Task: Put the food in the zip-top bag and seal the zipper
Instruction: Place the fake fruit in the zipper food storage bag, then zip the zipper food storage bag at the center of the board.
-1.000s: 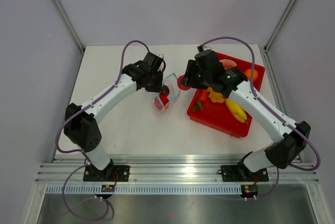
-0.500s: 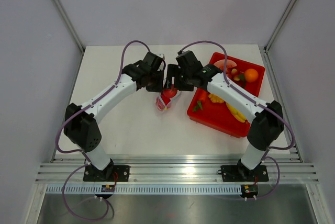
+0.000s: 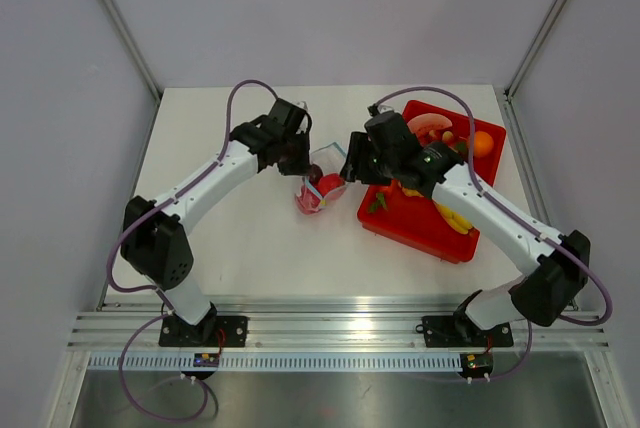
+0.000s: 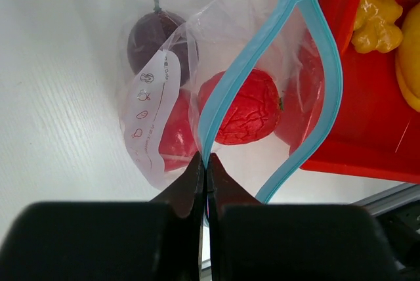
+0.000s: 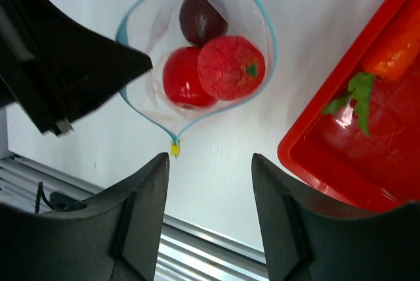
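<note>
White worktop (image 3: 250, 248), pale walls, metal corner posts (image 3: 115, 18) round it. Red rectangular plastic tray (image 3: 425, 233) sits to my right. Small clear crinkly zip-top bag (image 5: 154, 38) lies on the worktop just left of the tray, mouth gaping, light blue zipper strip (image 4: 231, 84) unsealed. Inside it: dark purple round fruit (image 5: 202, 18), glossy red round fruit (image 5: 182, 79), wrinkled red fruit (image 5: 231, 67), all touching. My left jaws are pressed together, pinching the zipper strip. Right jaws are spread above the bag, holding nothing.
</note>
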`<state>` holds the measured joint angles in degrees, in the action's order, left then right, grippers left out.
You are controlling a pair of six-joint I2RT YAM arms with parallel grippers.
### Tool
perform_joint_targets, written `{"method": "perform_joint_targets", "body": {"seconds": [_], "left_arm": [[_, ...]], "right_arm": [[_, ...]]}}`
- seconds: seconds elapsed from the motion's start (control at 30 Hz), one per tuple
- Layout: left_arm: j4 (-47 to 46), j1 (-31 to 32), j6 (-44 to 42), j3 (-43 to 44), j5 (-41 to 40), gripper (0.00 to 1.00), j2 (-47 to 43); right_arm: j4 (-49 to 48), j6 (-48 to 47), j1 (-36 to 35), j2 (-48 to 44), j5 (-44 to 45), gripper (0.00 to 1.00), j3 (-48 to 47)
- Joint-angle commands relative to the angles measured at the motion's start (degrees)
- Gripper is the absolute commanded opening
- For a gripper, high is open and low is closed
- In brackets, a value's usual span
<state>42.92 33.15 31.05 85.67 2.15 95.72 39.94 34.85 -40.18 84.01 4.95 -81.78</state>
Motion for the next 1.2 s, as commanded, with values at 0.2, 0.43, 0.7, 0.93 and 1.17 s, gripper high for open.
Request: {"method": "perform_joint_targets", "body": {"seconds": [0.2, 0.43, 0.7, 0.93, 1.17], "left_arm": [[-5.6, -0.7, 19.5, -7.9, -5.8, 0.00, -7.6], [-1.4, -0.6, 36.5, -11.6, -11.4, 0.00, -10.6], [1.6, -0.7, 40.8, -13.1, -15.2, 0.00, -14.8], [3.0, -1.1, 42.3, -12.6, -14.9, 0.00, -15.0], [3.3, -1.3, 43.4, -12.3, -13.8, 0.00, -14.7]], "right_arm": [[-5.7, -0.7, -8.6, -4.1, 0.0, 0.65, 10.0], [-26.1, -2.8, -10.4, -11.3, 6.6, 0.61, 25.8], [-46.1, -10.7, -10.4, -9.7, 5.5, 0.69, 34.6], [-59.5, -18.1, -11.6, -8.4, 2.0, 0.69, 38.8], [-60.9, -17.2, -11.8, -4.4, -1.6, 0.61, 36.3]]}}
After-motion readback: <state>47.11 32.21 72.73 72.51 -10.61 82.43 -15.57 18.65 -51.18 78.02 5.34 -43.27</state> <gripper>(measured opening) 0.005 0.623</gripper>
